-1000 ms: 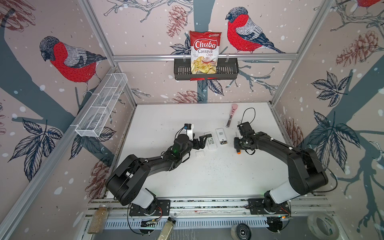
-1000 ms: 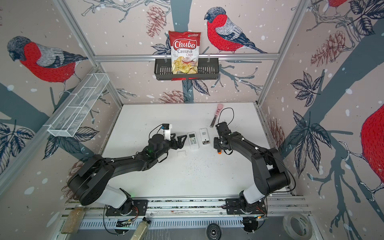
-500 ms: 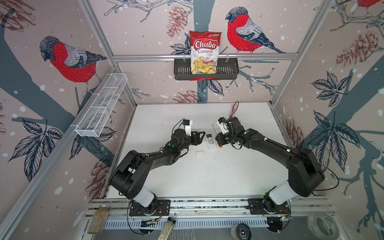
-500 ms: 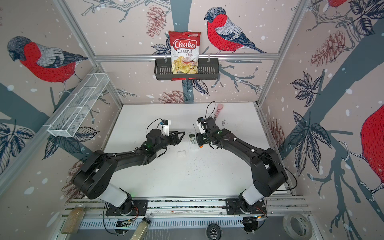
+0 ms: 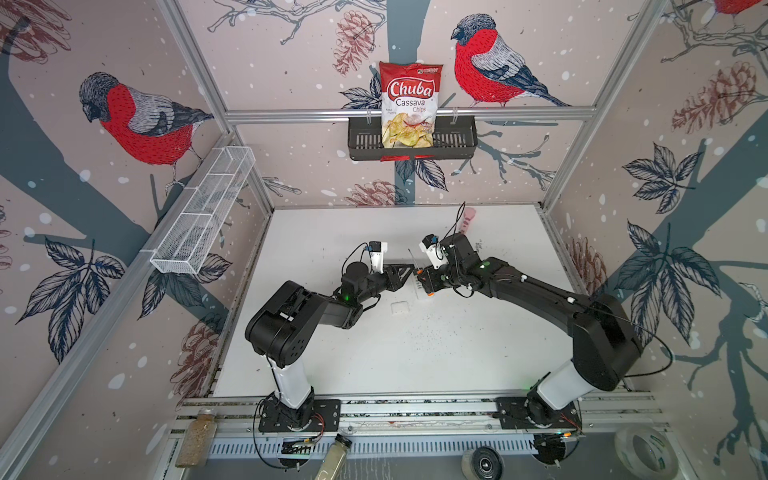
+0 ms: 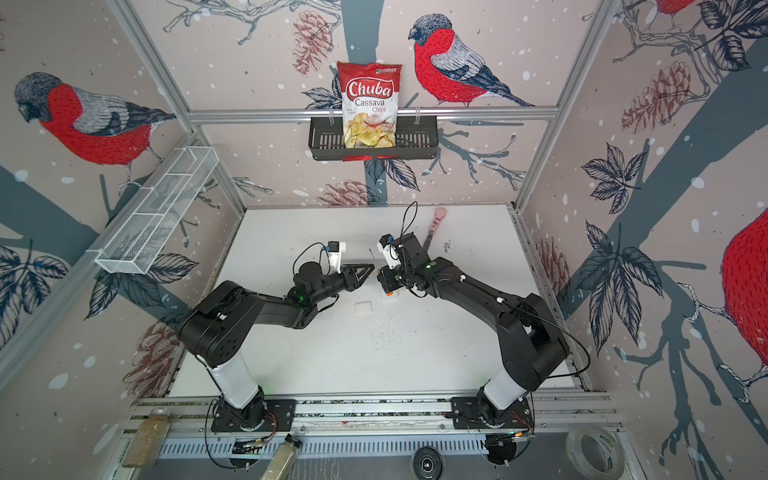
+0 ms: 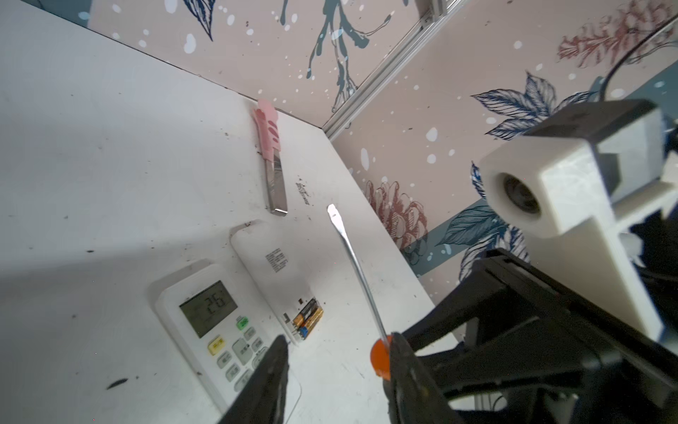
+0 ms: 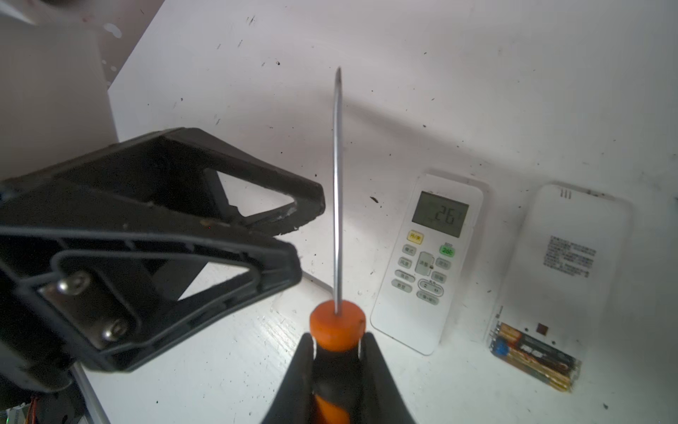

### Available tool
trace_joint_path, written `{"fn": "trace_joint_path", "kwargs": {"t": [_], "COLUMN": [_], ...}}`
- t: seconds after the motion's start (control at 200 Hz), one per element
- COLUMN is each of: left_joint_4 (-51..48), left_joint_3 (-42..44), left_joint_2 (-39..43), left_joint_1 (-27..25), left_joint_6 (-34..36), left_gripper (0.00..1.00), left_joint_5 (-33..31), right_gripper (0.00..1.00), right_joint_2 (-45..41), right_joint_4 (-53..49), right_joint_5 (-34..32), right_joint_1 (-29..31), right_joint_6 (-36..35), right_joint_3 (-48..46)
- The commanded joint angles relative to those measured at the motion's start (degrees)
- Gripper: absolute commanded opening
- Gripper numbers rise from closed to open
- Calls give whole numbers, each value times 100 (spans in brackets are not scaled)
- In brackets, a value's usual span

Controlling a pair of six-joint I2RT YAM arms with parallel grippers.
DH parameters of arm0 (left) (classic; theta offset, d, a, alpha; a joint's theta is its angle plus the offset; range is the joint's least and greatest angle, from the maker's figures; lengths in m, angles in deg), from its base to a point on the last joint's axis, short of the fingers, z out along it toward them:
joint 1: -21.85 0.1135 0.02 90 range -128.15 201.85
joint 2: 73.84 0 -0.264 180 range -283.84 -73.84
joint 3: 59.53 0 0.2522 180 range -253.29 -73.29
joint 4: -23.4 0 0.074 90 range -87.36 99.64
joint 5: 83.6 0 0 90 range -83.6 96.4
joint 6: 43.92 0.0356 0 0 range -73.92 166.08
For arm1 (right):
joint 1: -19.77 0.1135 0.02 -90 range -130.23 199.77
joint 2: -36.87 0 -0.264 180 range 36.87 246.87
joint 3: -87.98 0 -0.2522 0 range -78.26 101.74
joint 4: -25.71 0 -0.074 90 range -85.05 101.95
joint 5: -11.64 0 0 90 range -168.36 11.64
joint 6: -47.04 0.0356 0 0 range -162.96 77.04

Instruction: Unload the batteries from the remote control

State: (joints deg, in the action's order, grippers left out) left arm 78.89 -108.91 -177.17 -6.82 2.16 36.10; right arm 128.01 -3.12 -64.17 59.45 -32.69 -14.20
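Observation:
Two white remotes lie side by side. One (image 7: pixel 271 264) (image 8: pixel 565 264) is face down with its compartment open, and the dark, gold-banded batteries (image 7: pixel 308 317) (image 8: pixel 532 358) sit in it. The other remote (image 7: pixel 220 323) (image 8: pixel 429 264) is face up and its display reads 26. My right gripper (image 8: pixel 339 339) (image 5: pixel 424 286) is shut on an orange-handled screwdriver (image 8: pixel 337 183) (image 7: pixel 357 264), held above the remotes with the shaft pointing away. My left gripper (image 7: pixel 339 345) (image 5: pixel 409 272) faces it tip to tip, jaws apart and empty, one finger (image 7: pixel 407 378) beside the handle's end. In both top views the arms hide the remotes.
A small white battery cover (image 5: pixel 400 307) (image 6: pixel 364 306) lies on the table in front of the grippers. A pink-handled metal tool (image 7: pixel 269 124) (image 5: pixel 467 218) lies near the back wall. A black basket (image 5: pixel 411 143) with a chips bag hangs on the back wall.
My right arm swung left with the screwdriver, from beside the remotes to over them, up to the left gripper. The left gripper's jaws have narrowed.

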Motion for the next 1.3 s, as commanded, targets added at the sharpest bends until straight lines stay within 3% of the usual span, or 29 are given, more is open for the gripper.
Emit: {"fn": "trace_joint_path", "kwargs": {"t": [0.0,0.28,0.49,0.715,1.131,1.236,1.296], "left_joint_4": [1653,2403,2409,2406,2461,2489,2462], "left_joint_3": [68,24,50,64,45,114,142], "left_joint_2": [-221,-531,-539,-532,-658,-649,-636], "left_joint_1": [83,155,164,159,160,160,160], "left_joint_6": [-541,-903,-883,-881,-939,-918,-895], "left_gripper": [43,34,14,0,0,25,34], "left_joint_5": [366,622,639,602,577,510,468], "right_gripper": [16,16,17,17,17,17,17], "right_joint_2": [-25,67,105,106,1,-33,-51], "right_joint_4": [220,274,337,390,504,489,479], "right_joint_5": [343,683,830,883,923,897,901], "right_joint_1": [6,13,-38,-127,-130,-127,-128], "right_joint_6": [-145,-303,-347,-336,-323,-330,-336], "right_joint_3": [19,72,90,103,-24,-16,-12]}}
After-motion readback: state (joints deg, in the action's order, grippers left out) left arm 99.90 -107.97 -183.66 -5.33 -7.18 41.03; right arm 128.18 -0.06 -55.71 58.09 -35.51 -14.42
